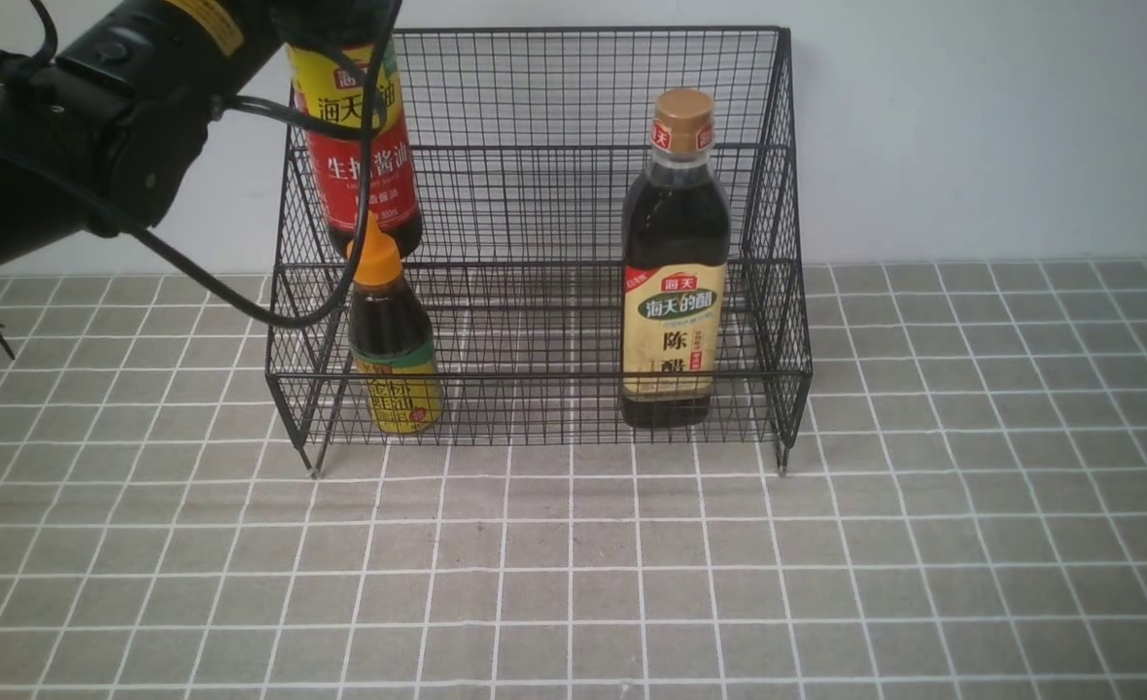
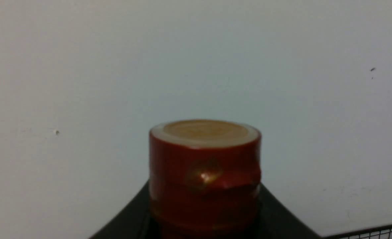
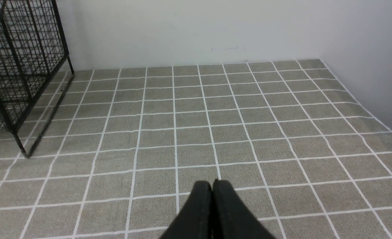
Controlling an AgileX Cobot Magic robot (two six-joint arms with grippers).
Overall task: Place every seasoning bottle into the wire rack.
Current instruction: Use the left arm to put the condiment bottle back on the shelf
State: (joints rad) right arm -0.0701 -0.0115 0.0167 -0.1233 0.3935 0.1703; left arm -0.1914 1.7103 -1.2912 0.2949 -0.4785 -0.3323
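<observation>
Status: two of three bottles stand in the rack (image 1: 544,87). Short bottle (image 1: 394,350) at lower tier, front left. Broad bottle (image 1: 674,282) at lower tier, front right. Both upright.

Tall bottle (image 1: 360,146) hangs in the air over the rack's left end, long axis near vertical, base tipped slightly toward the rack's middle. Left gripper (image 2: 204,225) pinches it just under the cap; dark fingers show on both sides of the neck in the left wrist view.

Key relation: in the front view the tall bottle's base sits right over the short bottle's orange nozzle, the two overlapping. Depth between them cannot be told. Judgement: a straight descent risks striking the nozzle, so the base needs free mesh toward the middle or further back. The left arm is the nearer one and already carries the load.

Right gripper (image 3: 212,189): jaws pressed together, empty, low over the tiled table (image 3: 249,116), well apart from the rack.

Writing:
- Tall bottle: 海天, 生抽酱油, partly behind a cable (image 1: 243,301).
- Broad bottle: 海天, 陈醋.
- Short bottle: yellow label, unreadable behind the wire.
</observation>
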